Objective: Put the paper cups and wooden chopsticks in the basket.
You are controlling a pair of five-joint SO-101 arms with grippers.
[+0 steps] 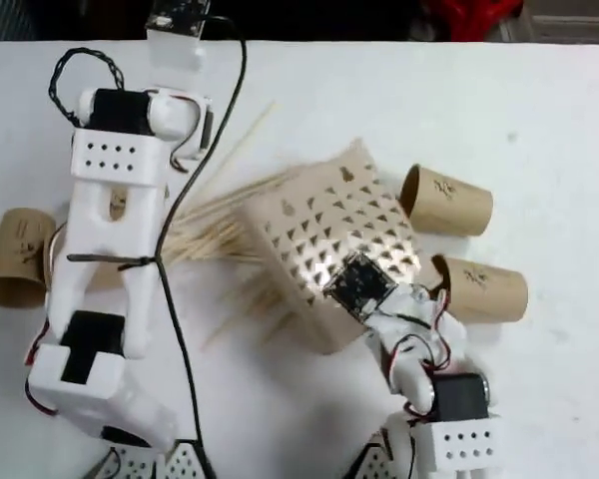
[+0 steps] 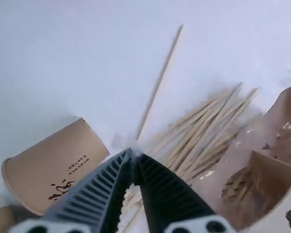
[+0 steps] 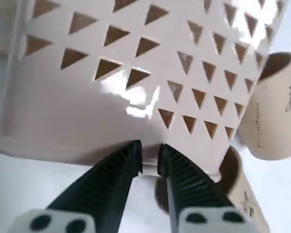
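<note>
Lying on its side at the far left of the white bench [image 1: 280, 419], one paper cup [image 1: 15, 261] is listed, its inner edge overlapped by the left arm [image 1: 110, 230]. A second cup [image 2: 53, 170], likewise on its side, is recorded just beside the left hand [image 2: 132, 155]. That hand is seen fully closed, fingertips met, with nothing held, at the edge of the chopstick heap.

The wooden chopsticks [image 1: 215, 235] are entered as a loose fan spread on the bench between the left arm and the basket, some ends reaching the basket's mouth. A single stray stick [image 2: 160, 82] is noted apart from the heap, pointing away from it.

The basket [image 1: 319, 215], pale and pierced with triangular holes, is found at mid-bench, tipped over with its perforated wall upward and its mouth turned toward the chopsticks. A brown shape [image 2: 266, 177] is glimpsed inside it; what it is cannot be told.

The right hand [image 3: 149, 148] is placed against the basket's plain lower band. Its fingers are held a narrow gap apart, and nothing is seen between them.

Two further cups are logged to the right of the basket, both on their sides on the bench: an upper cup [image 1: 446, 200] just beside the basket, and a lower cup [image 1: 484, 289] near the right arm [image 1: 449, 399].
</note>
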